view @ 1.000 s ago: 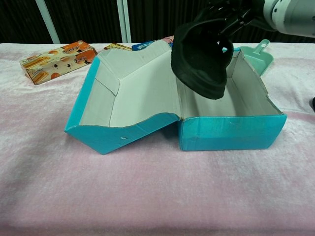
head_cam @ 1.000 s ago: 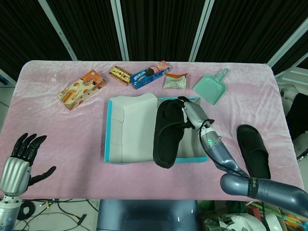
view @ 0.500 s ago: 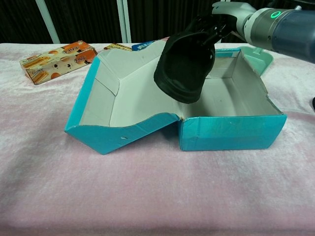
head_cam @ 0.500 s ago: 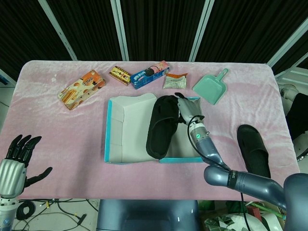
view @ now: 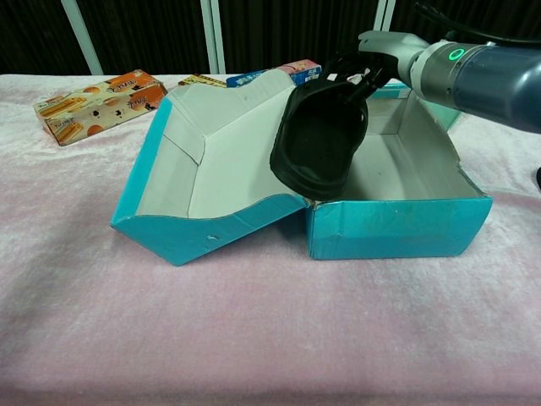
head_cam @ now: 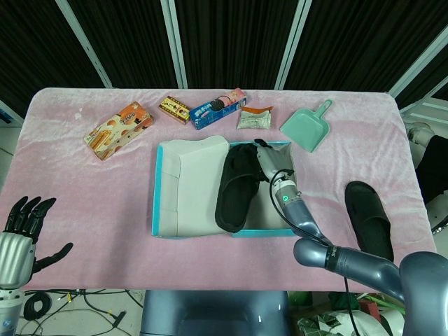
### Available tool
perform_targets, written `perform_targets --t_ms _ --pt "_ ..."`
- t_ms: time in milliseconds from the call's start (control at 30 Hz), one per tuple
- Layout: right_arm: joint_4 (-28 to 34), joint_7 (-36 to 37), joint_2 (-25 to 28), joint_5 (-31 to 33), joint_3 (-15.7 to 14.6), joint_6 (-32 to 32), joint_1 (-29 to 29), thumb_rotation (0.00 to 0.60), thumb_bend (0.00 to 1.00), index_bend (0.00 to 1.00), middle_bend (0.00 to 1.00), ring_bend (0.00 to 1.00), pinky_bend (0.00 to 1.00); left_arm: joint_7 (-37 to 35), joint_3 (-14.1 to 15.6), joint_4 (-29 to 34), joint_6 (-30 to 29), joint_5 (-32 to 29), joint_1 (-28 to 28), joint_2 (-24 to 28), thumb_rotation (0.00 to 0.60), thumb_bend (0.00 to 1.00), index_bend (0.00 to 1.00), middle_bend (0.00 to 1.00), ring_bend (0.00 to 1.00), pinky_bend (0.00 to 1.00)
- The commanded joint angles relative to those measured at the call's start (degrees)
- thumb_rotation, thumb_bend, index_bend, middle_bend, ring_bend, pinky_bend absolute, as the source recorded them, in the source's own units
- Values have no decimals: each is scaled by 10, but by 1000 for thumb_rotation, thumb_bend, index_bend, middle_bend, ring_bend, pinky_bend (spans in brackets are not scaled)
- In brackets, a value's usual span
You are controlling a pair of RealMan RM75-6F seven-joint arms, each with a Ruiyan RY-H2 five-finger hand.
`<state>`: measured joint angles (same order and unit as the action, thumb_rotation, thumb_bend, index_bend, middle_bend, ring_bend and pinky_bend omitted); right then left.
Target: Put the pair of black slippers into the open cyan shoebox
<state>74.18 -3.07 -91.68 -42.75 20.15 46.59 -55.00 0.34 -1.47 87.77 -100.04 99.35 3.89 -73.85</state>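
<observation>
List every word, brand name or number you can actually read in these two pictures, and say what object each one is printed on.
Nothing can be read for certain.
Orange snack box: print too blurred to read.
Small brown packet: print too small.
Blue biscuit pack: lettering blurred.
Clear wrapped packet: label unreadable.
Cyan shoebox, held slipper, slipper on the table, green dustpan: no writing visible.

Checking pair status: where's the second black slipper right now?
In the head view the second slipper lies flat on the pink table at the right, apart from the cyan shoebox, below the green dustpan. No hand is touching it.
</observation>
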Motion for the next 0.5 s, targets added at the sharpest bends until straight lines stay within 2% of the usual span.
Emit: perform_targets --t_ms 33,367,500 --pt "-2 2 1 -8 -4 -6 4 600 266 420 385 63 148 1 0 2 1 2 1 0 600 0 90 170 88 80" --pt "-7 -23 -11 1 -2 -7 -6 600 226 415 357 43 148 5 -2 6 1 3 0 2 600 0 90 169 88 77" --pt "-7 -38 -16 14 3 -5 -13 600 187 380 322 25 141 2 -2 4 0 2 -1 1 600 0 90 169 88 77"
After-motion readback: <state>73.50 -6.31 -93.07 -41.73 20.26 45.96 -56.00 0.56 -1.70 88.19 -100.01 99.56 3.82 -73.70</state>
